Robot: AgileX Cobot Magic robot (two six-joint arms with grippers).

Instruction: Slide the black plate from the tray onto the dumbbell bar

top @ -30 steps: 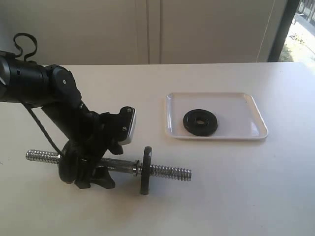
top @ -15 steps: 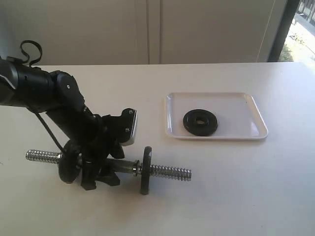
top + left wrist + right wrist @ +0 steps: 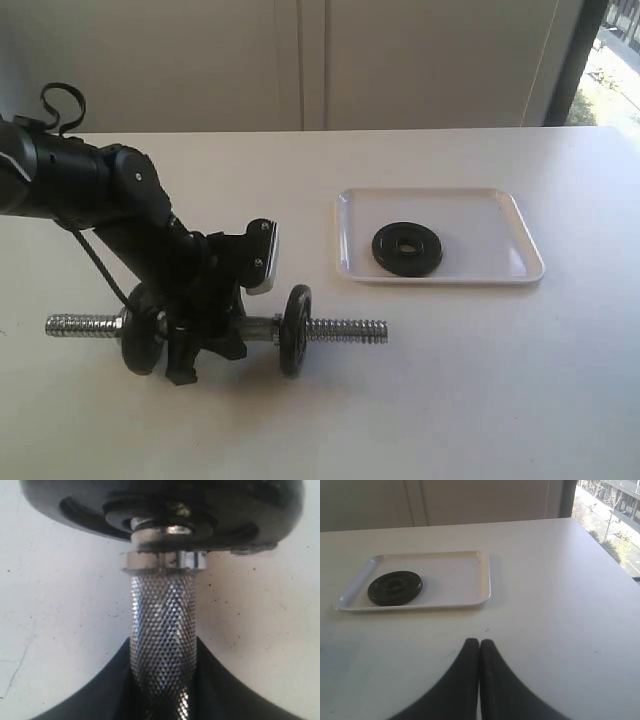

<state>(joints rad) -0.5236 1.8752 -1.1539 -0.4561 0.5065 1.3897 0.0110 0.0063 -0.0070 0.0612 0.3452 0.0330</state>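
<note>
The black plate lies in the tray, two o'clock from the left gripper clamped on the dumbbell bar, which runs nine-to-three. The right gripper, pressed together and empty, seems farther off.

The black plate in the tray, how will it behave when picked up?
The black plate looks like solid metal, so it is probably heavy for its size and stiff. It lies flat in the tray, so its low edge may be hard to pinch. Stood on edge, the round disc would likely roll.
</note>
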